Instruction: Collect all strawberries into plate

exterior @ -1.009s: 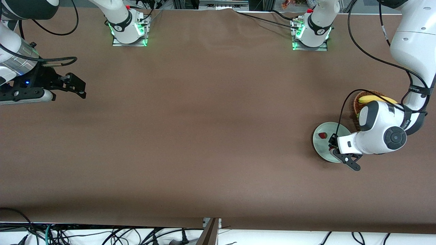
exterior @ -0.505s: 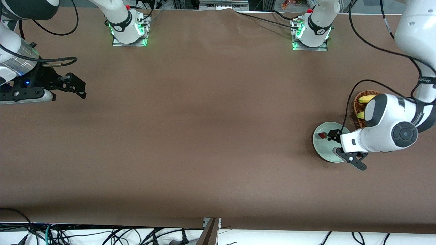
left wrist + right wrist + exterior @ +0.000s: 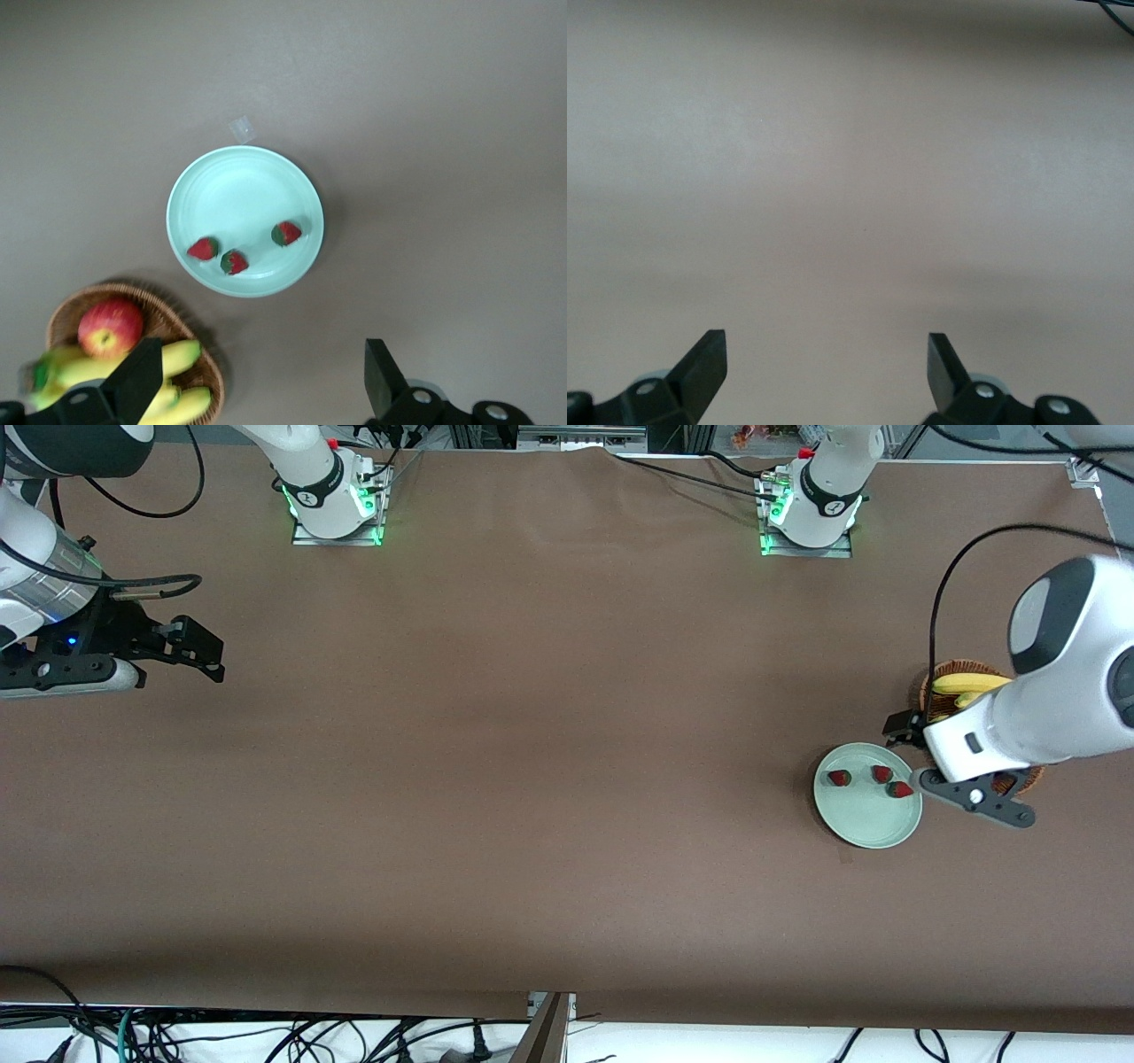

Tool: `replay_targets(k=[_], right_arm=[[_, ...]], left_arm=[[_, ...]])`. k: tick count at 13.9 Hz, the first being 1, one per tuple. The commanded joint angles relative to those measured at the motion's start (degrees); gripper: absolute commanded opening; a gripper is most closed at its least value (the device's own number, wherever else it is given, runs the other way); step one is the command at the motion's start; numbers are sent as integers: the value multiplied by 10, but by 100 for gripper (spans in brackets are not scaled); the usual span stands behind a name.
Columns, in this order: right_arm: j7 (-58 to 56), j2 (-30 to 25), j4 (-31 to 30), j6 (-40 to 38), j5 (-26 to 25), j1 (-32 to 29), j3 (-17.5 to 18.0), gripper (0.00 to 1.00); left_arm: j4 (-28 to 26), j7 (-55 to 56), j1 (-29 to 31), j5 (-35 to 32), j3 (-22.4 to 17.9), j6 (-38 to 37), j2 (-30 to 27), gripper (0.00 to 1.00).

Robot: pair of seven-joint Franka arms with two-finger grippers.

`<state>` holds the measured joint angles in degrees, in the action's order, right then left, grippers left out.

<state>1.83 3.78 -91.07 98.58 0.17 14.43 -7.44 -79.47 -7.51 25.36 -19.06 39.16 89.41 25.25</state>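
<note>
- Now all three strawberries lie in the plate, just beside the basket of bananas and an apple.
- Left hand hangs wide and empty over the plate's edge and basket.
- Right hand waits, wide, over bare surface.
- Collecting looks finished; next only pulling clear.

Brown worktop, pale mint-green plate set on it toward the left arm's end, wicker basket just beside the plate (farther from the front camera), small scrap of tape near the plate's rim
</note>
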Motion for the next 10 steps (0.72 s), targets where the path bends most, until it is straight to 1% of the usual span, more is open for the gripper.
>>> replay_targets(k=[1,3,4,5,8,9,10], right_arm=[[-2,4,13,-8,8,-5,4,100],[-2,4,13,-8,8,-6,4,100],[-2,4,13,-8,8,-6,4,100],[-2,5,13,-8,9,-5,4,100],[-2,5,13,-9,8,-6,4,100],[-2,4,13,-9,9,-6,4,100],[-2,5,13,-9,9,-6,4,100]], left_arm=[[28,28,2,13,12,-48,-34,100],[51,29,-1,32,12,-75,-49,100],[54,31,-15,38,2,-73,-65,100],[55,36,-33,43,-30,-71,-78,100],[35,37,-113,115,-167,-69,-121,100],[6,37,-143,139,-215,-63,-142,100],[-34,37,-175,154,-264,-39,-172,100]])
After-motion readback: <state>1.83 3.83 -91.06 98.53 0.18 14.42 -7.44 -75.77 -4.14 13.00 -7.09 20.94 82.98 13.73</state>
